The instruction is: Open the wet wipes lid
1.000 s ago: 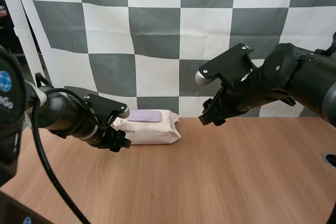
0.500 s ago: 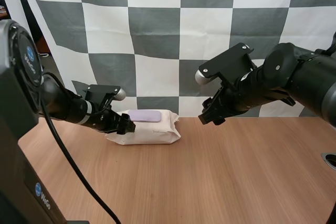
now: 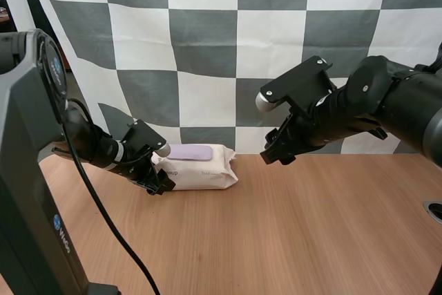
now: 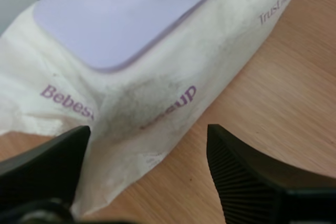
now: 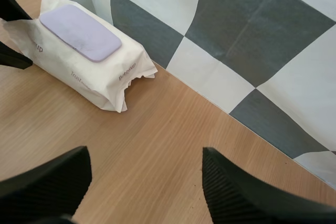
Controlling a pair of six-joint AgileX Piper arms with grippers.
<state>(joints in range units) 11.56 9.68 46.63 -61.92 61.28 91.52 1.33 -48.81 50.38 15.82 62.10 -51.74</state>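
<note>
The pack (image 3: 204, 173) lies at the table's (image 3: 297, 233) far edge, left of the middle, with its long axis running along that edge. The lilac lid (image 3: 191, 152) sits flat on top, shut, its length in line with the pack's.

The left gripper (image 3: 159, 184) is low at the pack's left end with its fingers (image 4: 252, 182) spread. In the left wrist view the pack's near-left corner sits between them and the lid lies just beyond the tips. Whether either finger touches the wrapper cannot be told.

The right gripper (image 3: 276, 153) hangs in the air well to the right of the pack, spread on nothing.

The left arm is much the nearer. The lid lies up and forward of its fingers, but they are probably about to close on the pack's left end, where they are.
</note>
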